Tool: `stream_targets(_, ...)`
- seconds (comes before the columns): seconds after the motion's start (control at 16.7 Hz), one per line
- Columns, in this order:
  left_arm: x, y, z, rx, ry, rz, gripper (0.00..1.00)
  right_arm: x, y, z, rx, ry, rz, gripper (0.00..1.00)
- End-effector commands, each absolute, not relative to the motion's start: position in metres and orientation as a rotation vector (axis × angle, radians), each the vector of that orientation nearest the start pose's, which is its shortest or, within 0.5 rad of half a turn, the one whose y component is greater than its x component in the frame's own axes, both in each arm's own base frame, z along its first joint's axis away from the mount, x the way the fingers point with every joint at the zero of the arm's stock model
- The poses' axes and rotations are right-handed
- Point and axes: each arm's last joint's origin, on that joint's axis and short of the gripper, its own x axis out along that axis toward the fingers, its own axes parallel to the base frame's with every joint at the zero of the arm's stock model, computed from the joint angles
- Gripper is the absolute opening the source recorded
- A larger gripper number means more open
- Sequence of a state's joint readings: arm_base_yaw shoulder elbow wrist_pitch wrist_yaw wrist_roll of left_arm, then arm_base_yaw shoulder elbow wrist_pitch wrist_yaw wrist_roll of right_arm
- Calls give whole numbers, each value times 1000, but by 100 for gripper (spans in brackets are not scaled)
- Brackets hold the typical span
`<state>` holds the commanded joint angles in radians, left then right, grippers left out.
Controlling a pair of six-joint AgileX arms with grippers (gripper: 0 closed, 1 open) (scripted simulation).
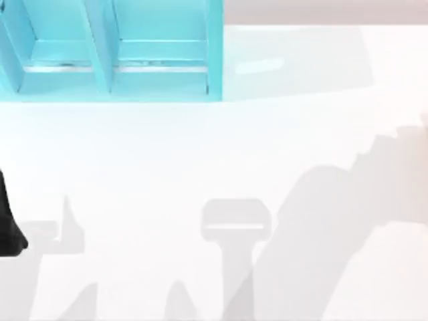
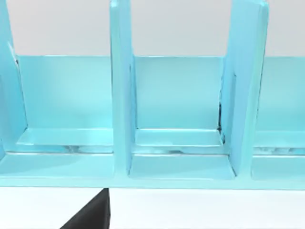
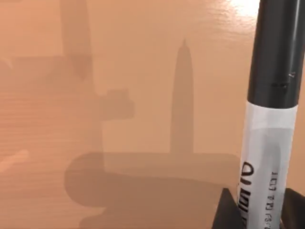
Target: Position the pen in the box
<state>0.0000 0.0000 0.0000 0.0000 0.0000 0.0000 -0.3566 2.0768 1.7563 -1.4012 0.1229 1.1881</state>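
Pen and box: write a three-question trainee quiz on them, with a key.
1. True or false: the pen lies inside the box.
2. The box's colour is: A red, B turquoise, C black.
3. Short answer: which gripper holds the pen?

Key: 1 false, it is held upright above the table. 2 B. 3 the right gripper.
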Motion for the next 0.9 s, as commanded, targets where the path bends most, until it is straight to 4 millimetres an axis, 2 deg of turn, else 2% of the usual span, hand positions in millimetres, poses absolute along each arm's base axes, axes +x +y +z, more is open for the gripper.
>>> stream_targets(0.12, 106, -1, 160, 0, 0, 0, 100, 362, -132, 200, 1025, 1328, -1358, 0)
stream_targets(0.3, 106, -1, 160, 0, 0, 0, 100, 351, -143, 188, 1053, 1324, -1374, 0)
stream_targets(0.48, 106, -1, 160, 0, 0, 0, 100, 342, -157, 184, 1104, 1300, -1359, 0)
stream_targets(0.72, 106, -1, 160, 0, 0, 0, 100, 342, -158, 184, 1107, 1298, -1358, 0)
stream_targets(0.9, 106, -1, 160, 0, 0, 0, 100, 342, -158, 184, 1107, 1298, -1358, 23)
